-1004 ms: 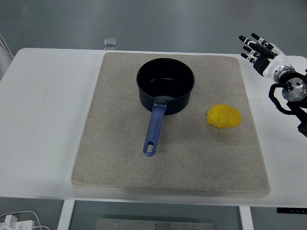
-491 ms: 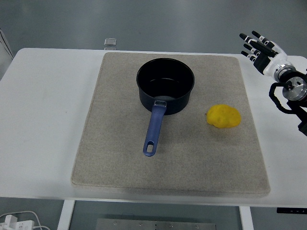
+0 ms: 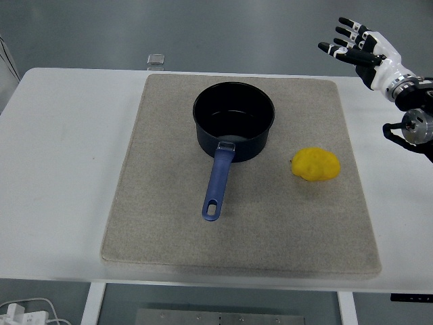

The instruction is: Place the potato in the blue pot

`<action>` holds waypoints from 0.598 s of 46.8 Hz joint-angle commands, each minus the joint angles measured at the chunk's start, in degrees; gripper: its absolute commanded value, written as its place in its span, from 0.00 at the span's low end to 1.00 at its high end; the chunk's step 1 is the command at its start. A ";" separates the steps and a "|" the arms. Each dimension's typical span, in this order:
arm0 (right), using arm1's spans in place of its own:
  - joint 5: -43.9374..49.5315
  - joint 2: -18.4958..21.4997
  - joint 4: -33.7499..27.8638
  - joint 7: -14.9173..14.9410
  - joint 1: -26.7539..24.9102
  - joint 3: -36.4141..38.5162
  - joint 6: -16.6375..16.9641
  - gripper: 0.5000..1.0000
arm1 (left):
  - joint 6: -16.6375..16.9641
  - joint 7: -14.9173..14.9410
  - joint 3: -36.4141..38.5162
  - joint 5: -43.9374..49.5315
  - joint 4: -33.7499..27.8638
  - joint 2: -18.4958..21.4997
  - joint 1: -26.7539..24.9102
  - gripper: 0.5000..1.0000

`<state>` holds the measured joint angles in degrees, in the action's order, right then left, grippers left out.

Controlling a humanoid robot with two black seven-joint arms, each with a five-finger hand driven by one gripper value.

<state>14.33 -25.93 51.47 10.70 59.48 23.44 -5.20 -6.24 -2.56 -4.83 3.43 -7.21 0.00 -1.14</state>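
The potato [image 3: 315,164] lies on the grey mat [image 3: 162,203] right of centre in the frame, apart from the blue pot [image 3: 233,120], which stands upright in the upper middle with its handle [image 3: 217,183] pointing down toward the bottom edge. The right hand [image 3: 362,50] hangs in the upper right corner, fingers [image 3: 344,34] spread and empty, well away from the potato and over the far edge of the white worktop [image 3: 61,169]. From here the trouble I would expect is in the grasp: the potato is rounded and lumpy, so if the hand closes off-centre it may squirt sideways or roll across the mat, perhaps toward the right edge. A low sweep in from the right could also nudge it before the fingers close. Carrying it leftward, the hand could clip the pot's rim and shove the pot, and a release from too high might bounce the potato out. Compared with a second ago, the hand has risen and swung toward the top of the frame, its fingers now pointing more to the left; pot, potato and mat have not shifted. The left arm is out of view.
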 commanded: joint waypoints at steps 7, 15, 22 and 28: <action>11.59 -8.25 9.87 2.13 -0.06 -8.23 0.10 0.88 | 0.00 0.01 0.00 -0.01 0.00 0.00 0.00 1.00; 21.26 -15.28 16.29 5.21 -0.68 -13.15 0.01 0.88 | 0.00 0.01 0.00 -0.01 0.00 0.00 0.00 1.00; 25.13 -20.91 22.35 6.61 -0.77 -15.79 0.28 0.88 | 0.00 0.01 0.00 -0.01 0.00 0.00 0.00 1.00; 28.38 -25.31 28.94 6.70 -0.77 -17.29 0.54 0.88 | 0.00 0.01 0.00 -0.01 0.00 0.00 0.00 1.00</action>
<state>41.00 -49.23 77.40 17.35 58.72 6.82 -4.81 -6.24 -2.55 -4.83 3.43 -7.22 0.00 -1.14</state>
